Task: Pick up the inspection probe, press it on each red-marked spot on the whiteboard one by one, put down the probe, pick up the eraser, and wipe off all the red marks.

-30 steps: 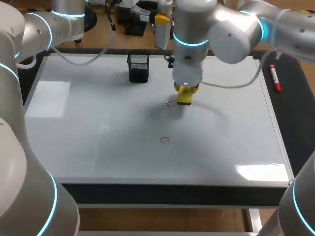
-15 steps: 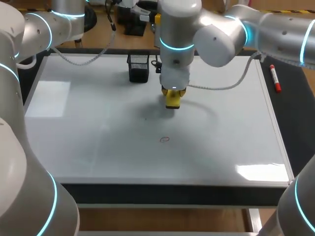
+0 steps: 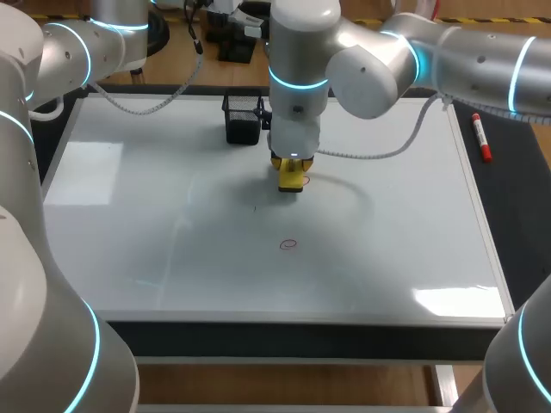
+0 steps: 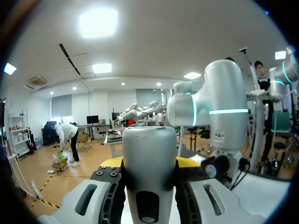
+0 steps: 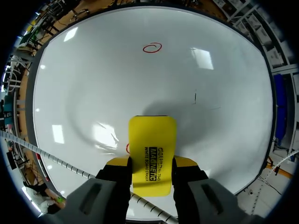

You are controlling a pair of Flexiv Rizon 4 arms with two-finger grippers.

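Right wrist view: your right gripper (image 5: 152,164) clamps the eraser (image 5: 152,142), two red marks (image 5: 152,47) unwiped on the whiteboard (image 5: 229,74); left gripper (image 4: 149,164) grips the probe (image 4: 148,149).

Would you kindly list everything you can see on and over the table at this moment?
whiteboard: one, white, covering the table top
red marks: two, red; a circle ahead of the eraser, another partly hidden at the eraser's edge
eraser: one, yellow, at the board's middle, in the right gripper
mesh holder: one, black, near the board's far edge
marker: one, red and white, beside the board's right edge
grey cylinder: one, between the left gripper's fingers
left gripper: yellow tips, shut on the cylinder
right gripper: yellow tips, shut on the eraser
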